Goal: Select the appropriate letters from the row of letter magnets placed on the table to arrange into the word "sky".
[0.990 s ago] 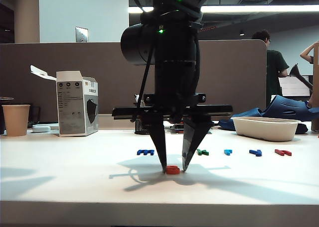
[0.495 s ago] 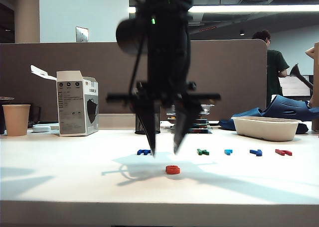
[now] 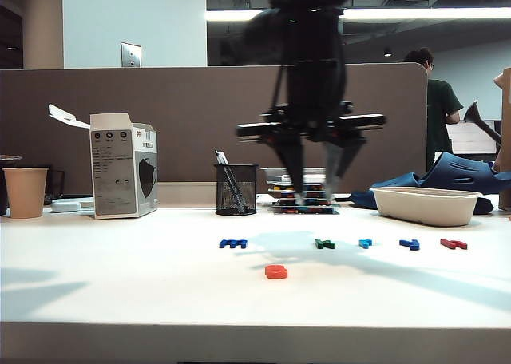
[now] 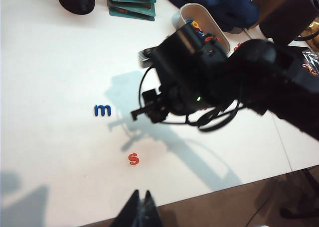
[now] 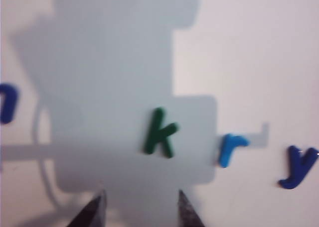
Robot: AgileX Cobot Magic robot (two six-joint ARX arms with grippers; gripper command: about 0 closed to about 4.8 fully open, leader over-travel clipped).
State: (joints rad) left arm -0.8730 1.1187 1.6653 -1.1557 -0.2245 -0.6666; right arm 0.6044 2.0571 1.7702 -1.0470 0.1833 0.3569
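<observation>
The orange-red s lies alone on the table, in front of the row of letter magnets. The row holds a wide dark blue m, the dark green k, a light blue r, the dark blue y and a dark red letter. My right gripper hangs open and empty high above the k; its fingertips frame bare table short of the k, with r and y beside. My left gripper is shut and empty over the table's near edge, short of the s.
A paper cup and a white carton stand at the back left. A black mesh pen holder, a stack of flat boxes, a white tray and blue shoes line the back edge.
My right gripper, whose fingers stood around the s on the table, has lifted off it and swung right and back to above the k. The s stays put.
</observation>
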